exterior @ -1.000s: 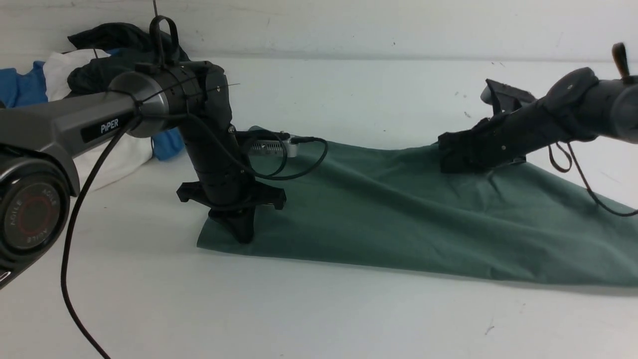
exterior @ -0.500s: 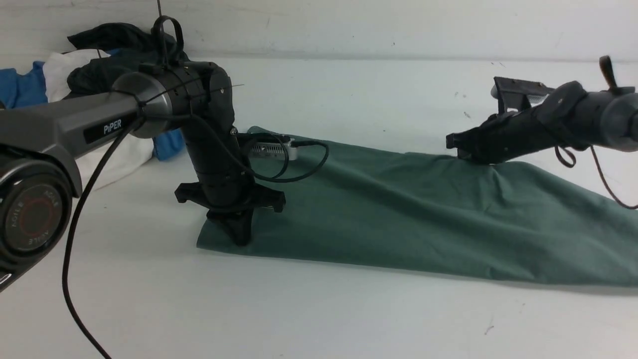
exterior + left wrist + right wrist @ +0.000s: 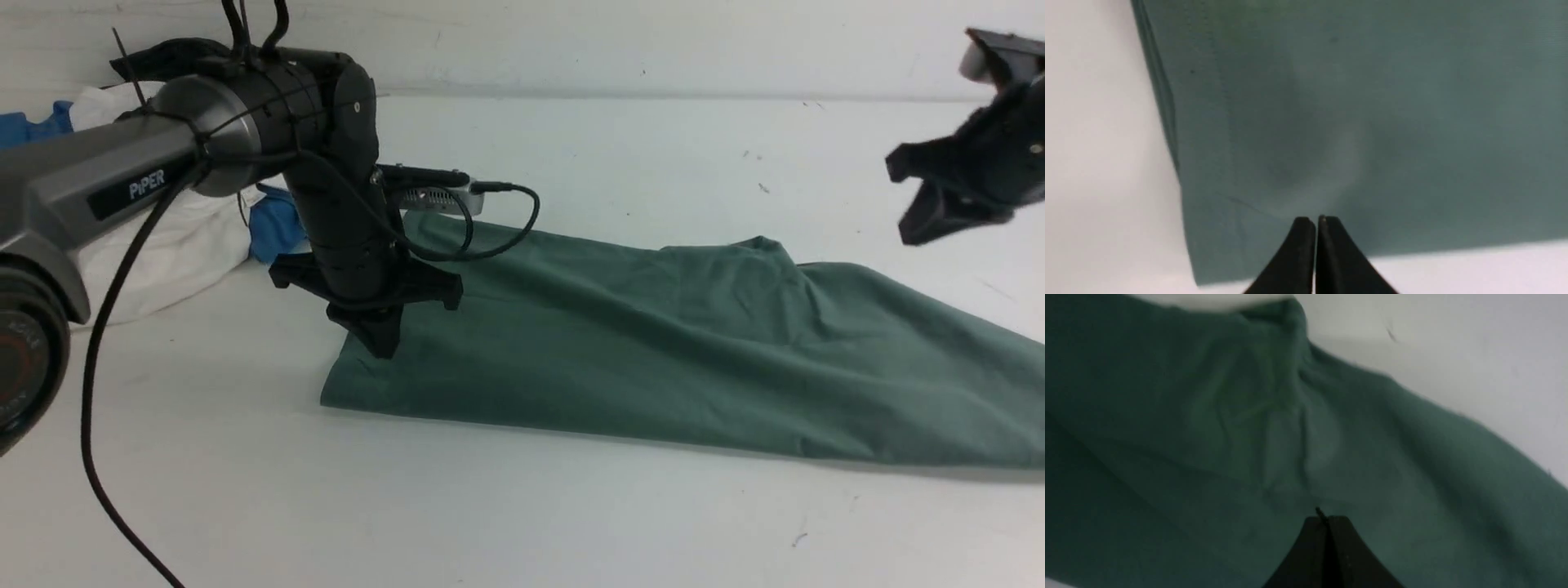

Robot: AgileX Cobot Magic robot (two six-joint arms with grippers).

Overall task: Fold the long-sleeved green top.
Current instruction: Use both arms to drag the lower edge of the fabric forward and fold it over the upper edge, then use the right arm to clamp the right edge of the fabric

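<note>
White, lightly scuffed tabletop [image 3: 522, 523] runs under everything, meeting a pale wall [image 3: 653, 41] at the back, with a heap of other clothes—a white garment [image 3: 171, 245], a blue garment [image 3: 277, 224] and something dark [image 3: 171, 55]—behind the left arm. Across the middle lies the green long-sleeved top [image 3: 653, 359], a long band that starts under the left arm and runs out of the front view on the robot's right.

What has changed is on the right: a second ago the right gripper [image 3: 922, 233] was down at the far edge of the cloth; now it is up and well away from it, over toward the back right. Its fingers are pressed together with nothing between them. The left gripper [image 3: 388, 353] has risen too, though less, and hangs above the end of the top, its tips likewise closed on nothing.

For the task, that looks like the close of one fold or a smoothing pass, with both arms backing off. The band itself has barely shifted. A raised pucker [image 3: 771, 257] stands on the far edge where the right gripper was, and it may need flattening. The top is still long, so folding it shorter from the ends probably comes next—left alone, that bump could make the next fold uneven.
</note>
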